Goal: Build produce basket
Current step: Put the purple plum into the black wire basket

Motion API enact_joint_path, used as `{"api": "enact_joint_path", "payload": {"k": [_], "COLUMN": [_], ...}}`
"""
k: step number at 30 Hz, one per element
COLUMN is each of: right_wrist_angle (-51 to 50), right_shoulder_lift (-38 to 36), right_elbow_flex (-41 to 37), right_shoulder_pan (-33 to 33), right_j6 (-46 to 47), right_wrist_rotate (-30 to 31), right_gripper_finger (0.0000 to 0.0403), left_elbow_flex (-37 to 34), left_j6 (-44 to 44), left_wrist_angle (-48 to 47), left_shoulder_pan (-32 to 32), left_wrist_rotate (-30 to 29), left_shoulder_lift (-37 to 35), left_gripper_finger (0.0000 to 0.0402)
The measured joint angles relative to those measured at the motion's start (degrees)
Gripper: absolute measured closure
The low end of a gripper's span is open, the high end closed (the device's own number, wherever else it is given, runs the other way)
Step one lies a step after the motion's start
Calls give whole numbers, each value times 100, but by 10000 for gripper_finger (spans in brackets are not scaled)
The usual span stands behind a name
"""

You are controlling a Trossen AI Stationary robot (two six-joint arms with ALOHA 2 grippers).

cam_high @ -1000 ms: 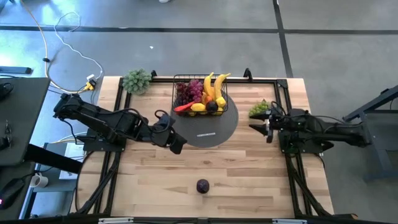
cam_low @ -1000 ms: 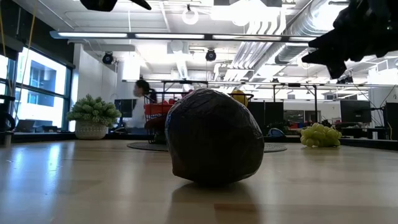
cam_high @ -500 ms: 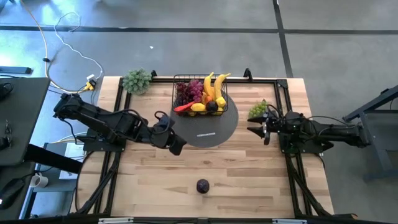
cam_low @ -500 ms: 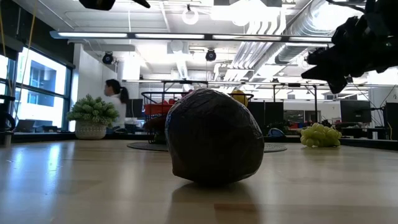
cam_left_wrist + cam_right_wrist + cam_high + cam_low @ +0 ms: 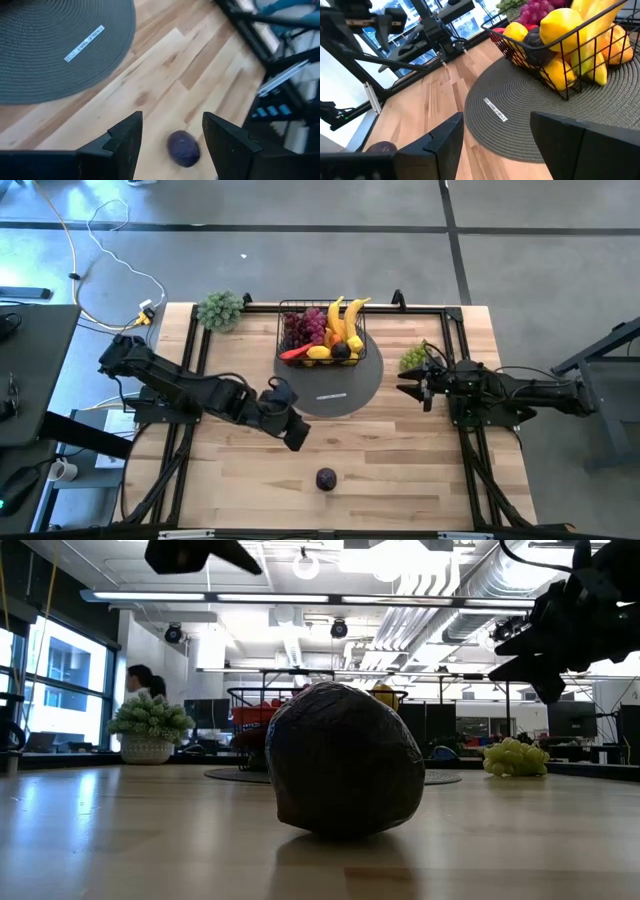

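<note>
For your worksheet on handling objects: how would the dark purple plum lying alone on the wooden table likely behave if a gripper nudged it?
The plum looks rounded, so it would probably roll. Its slightly faceted skin may stop it soon. Nothing nearby blocks it.

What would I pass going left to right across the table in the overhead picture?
Pale-green leafy bunch → left gripper → dark plum → right gripper.

Black wire basket (image 5: 322, 332) holds produce (image 5: 330, 330); plum (image 5: 326, 479) lies apart.
</note>
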Motion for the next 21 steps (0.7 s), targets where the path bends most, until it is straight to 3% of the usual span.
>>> {"api": "enact_joint_path", "payload": {"k": [7, 14, 21], "right_wrist_angle": [-4, -28, -31], "right_shoulder_lift": [-3, 7, 5], "right_elbow_flex": [0, 0, 0], "right_shoulder_pan": [0, 0, 0], "right_j6": [0, -2, -2], "right_wrist_rotate": [0, 0, 0], "right_gripper_finger": [194, 194, 194], "left_elbow_flex": [0, 0, 2], "left_j6": [625, 2178, 3731], "left_wrist_angle": [131, 771, 1256], "left_shoulder_pan": [-139, -354, -534], "left_wrist_rotate": [-26, 408, 329], "left_shoulder_lift": [342, 650, 749], "left_gripper_finger": [204, 204, 204]}}
